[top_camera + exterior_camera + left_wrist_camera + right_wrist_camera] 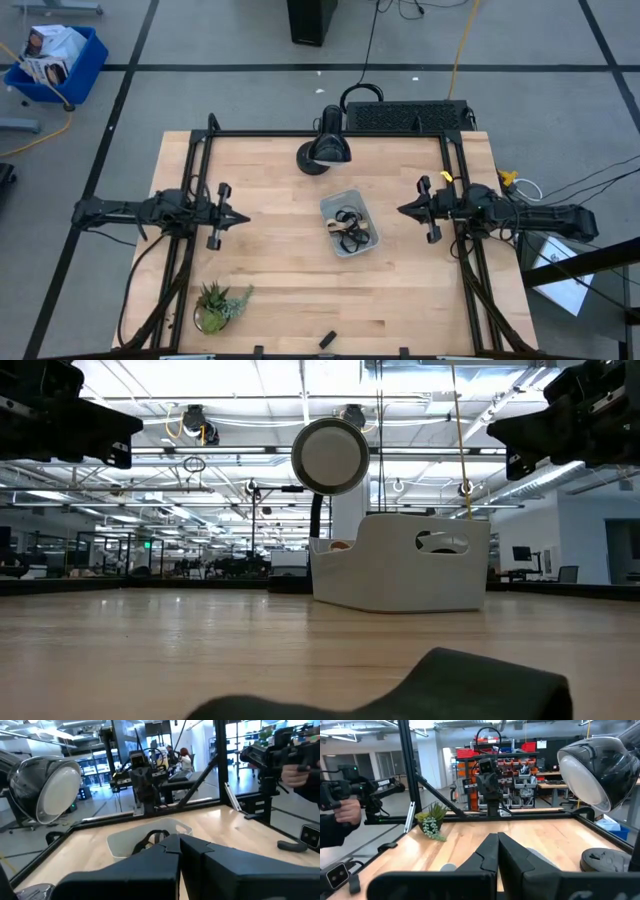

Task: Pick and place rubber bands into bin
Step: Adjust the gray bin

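Rubber bands (pixel 348 228) in bin (pixel 329 207), no legible writing

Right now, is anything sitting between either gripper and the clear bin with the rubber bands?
Nothing visible does. The bin sits mid-table with rubber bands inside. Bare wood lies between it and the left gripper and the right gripper. The lamp stands behind, off both paths.
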`<state>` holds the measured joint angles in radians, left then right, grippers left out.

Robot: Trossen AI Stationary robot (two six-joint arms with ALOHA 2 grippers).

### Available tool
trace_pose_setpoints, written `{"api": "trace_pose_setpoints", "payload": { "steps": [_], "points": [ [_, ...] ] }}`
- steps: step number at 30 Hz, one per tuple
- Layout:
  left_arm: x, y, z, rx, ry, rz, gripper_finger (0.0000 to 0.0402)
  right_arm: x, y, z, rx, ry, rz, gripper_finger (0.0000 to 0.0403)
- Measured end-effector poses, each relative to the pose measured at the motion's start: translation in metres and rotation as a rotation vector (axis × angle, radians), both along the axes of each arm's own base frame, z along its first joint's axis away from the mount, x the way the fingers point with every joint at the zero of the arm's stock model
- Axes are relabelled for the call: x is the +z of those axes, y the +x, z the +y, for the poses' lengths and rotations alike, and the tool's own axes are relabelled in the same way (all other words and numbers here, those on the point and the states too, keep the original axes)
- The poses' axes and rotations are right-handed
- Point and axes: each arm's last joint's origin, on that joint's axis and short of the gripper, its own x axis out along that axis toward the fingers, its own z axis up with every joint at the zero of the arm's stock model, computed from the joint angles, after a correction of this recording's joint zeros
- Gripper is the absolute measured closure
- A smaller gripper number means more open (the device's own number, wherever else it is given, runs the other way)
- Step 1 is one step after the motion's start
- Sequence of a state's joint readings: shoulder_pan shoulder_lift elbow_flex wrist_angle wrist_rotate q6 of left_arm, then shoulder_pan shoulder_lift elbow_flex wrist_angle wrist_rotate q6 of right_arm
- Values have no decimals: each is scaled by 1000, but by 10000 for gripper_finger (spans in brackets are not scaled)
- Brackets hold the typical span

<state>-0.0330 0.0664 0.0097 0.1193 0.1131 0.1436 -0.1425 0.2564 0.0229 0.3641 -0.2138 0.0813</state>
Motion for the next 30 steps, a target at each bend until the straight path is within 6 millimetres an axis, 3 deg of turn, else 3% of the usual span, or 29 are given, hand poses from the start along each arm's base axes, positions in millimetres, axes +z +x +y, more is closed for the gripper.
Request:
{"api": "trace_pose_setpoints", "payload": {
  "steps": [30],
  "points": [
    [-5,0,0,-11,-33,57,387,-11,10,-3,-57,31,111,403]
  ]
}}
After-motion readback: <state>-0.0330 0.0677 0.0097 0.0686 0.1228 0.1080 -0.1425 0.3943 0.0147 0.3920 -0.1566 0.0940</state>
